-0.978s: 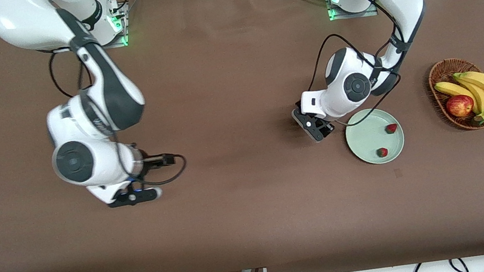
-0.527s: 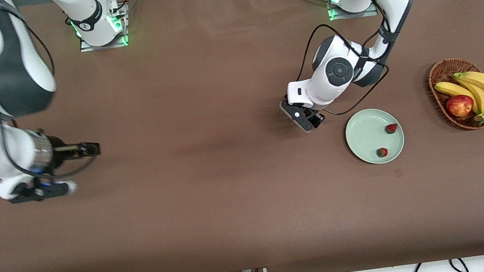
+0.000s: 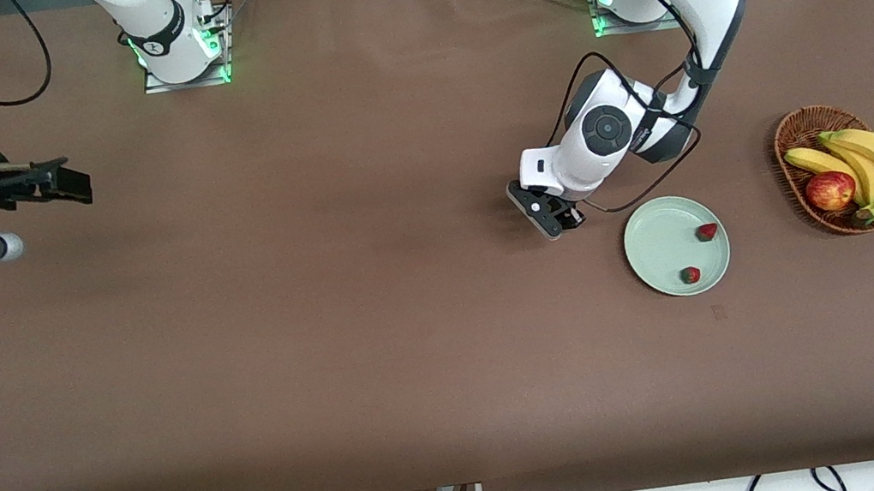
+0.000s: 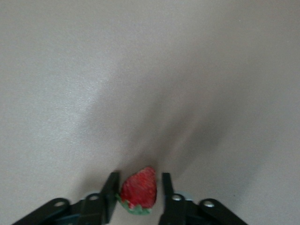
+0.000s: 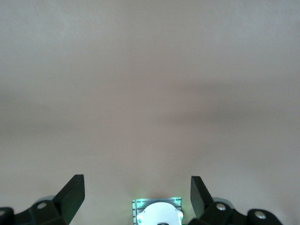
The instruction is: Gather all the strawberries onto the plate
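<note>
Two strawberries (image 3: 707, 232) (image 3: 691, 274) lie on the plate (image 3: 658, 247) toward the table's (image 3: 418, 352) left-arm edge, the left gripper (image 4: 138, 197) beside it closing around a third strawberry (image 4: 139, 190), the right gripper (image 5: 137, 197) spread over the opposite edge.

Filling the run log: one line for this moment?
left pincer: closing on strawberry, over table beside plate | plate: two strawberries | right pincer: open, moving up and away
</note>
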{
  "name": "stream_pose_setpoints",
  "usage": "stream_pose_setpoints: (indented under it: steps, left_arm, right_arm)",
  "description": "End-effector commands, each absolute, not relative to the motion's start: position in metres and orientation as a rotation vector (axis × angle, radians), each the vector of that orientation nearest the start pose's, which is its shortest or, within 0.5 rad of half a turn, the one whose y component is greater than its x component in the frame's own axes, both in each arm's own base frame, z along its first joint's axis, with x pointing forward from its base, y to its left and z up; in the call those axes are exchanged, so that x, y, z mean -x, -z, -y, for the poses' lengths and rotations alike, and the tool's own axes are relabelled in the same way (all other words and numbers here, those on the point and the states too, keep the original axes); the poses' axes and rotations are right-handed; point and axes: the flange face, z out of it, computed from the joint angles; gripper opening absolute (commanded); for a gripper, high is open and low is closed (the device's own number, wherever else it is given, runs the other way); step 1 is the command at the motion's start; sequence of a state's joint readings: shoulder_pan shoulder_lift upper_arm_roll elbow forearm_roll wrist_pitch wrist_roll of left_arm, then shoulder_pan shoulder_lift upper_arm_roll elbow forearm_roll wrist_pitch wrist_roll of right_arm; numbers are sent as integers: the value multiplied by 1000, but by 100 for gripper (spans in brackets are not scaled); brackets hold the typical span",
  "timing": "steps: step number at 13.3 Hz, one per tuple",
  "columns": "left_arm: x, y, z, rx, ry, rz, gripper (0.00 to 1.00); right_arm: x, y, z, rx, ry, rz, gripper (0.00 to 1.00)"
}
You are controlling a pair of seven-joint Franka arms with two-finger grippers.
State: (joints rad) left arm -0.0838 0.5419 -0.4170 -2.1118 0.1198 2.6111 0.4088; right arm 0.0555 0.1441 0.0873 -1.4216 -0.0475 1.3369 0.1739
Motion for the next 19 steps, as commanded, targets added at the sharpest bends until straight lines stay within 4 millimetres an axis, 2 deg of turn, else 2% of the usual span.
stream_pose_setpoints:
  steps: [1, 3, 5, 7, 9, 12, 13, 15, 16, 17, 18, 19]
  left_arm:
    - [-522, -190, 274, 2896, 69, -1516, 0]
    - [-531, -217, 261, 2878, 77, -1495, 0]
    - [-546, -250, 238, 2845, -54, -1488, 0]
    - [-574, -281, 218, 2765, -185, -1623, 0]
    - [-596, -294, 191, 2692, -201, -1781, 0]
    - [-609, -259, 130, 2592, -239, -2006, 0]
    - [-611, -238, 112, 2585, -243, -2056, 2]
    - [-611, -226, 106, 2529, -184, -2133, 7]
    - [-610, -224, 107, 2528, -185, -2136, 15]
    - [-611, -225, 105, 2531, -185, -2134, 74]
    - [-613, -228, 105, 2539, -172, -2128, 100]
    - [-616, -232, 100, 2575, -156, -2097, 100]
  right_arm:
    - [-543, -604, -73, 3198, -343, -8, 100]
    - [-538, -628, -66, 3196, -248, 39, 100]
    - [-540, -641, -62, 3201, -177, 50, 100]
    - [-536, -650, -59, 3197, -151, 42, 100]
    - [-535, -653, -60, 3197, -149, 117, 100]
    - [-538, -648, -55, 3195, -170, 130, 100]
    - [-539, -647, -49, 3190, -173, 111, 100]
    - [-540, -645, -52, 3190, -180, 104, 100]
    - [-541, -644, -52, 3190, -180, 104, 100]
    - [-541, -644, -52, 3188, -183, 107, 100]
    - [-542, -644, -51, 3189, -178, 111, 100]
    - [-543, -640, -50, 3192, -190, 116, 100]
